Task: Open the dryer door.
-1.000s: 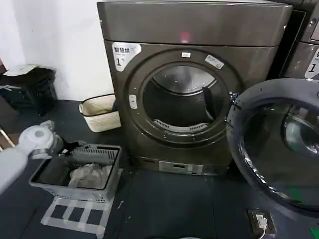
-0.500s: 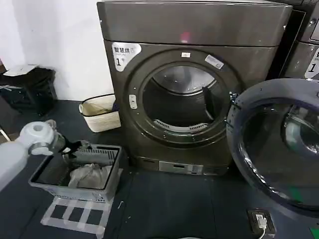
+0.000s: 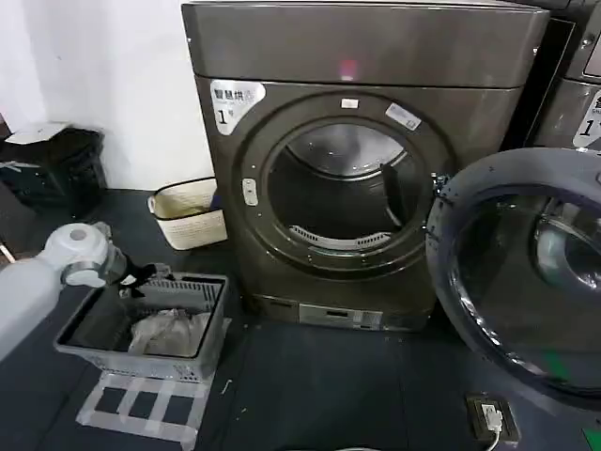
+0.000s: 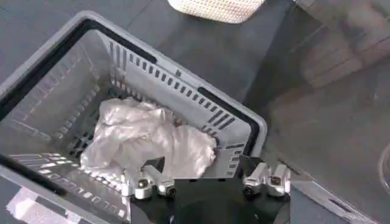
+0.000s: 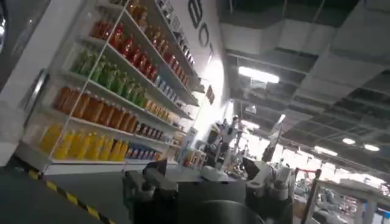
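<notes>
Your door [image 3: 516, 282] already hangs wide open; left tool [image 4: 207, 182] sits released over the basket [image 4: 244, 122].

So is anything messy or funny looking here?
Nothing is spilled or broken. The dryer door hangs wide open to the machine's right, so the drum shows. A crumpled pale cloth lies in the grey basket, under the left hand.
</notes>
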